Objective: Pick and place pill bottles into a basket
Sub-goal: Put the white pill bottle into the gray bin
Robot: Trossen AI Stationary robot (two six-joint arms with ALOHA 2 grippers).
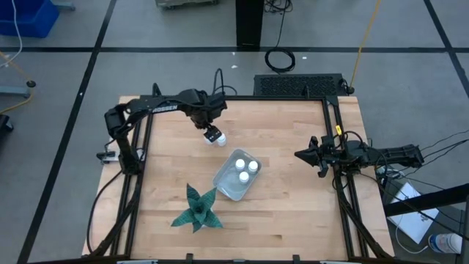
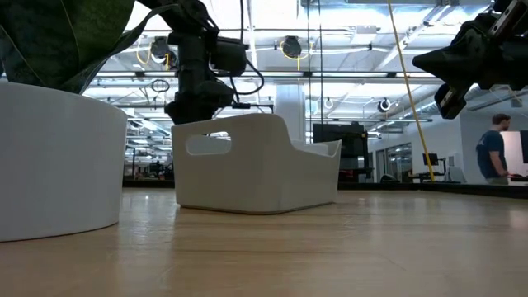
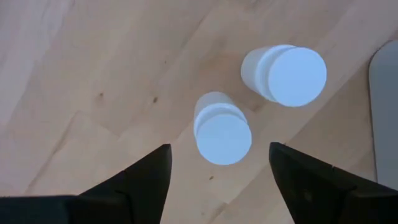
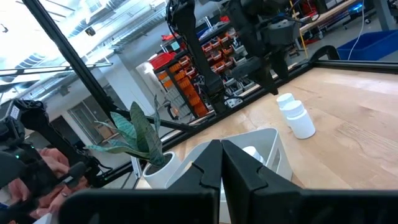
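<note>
The worktop (image 1: 278, 205) is pale wood with visible grain and a smooth, faintly glossy finish. The pill bottles (image 3: 222, 127) look like smooth matt white plastic, the basket (image 2: 256, 165) like smooth whitish plastic. The left pincer (image 3: 217, 177) has matt dark fingers.

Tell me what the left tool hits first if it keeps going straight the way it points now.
Probably the nearer pill bottle: the left tool is open and points down at the table, with that bottle's cap lined up between its fingers. A second bottle lies off to one side. Depth is unclear.
</note>
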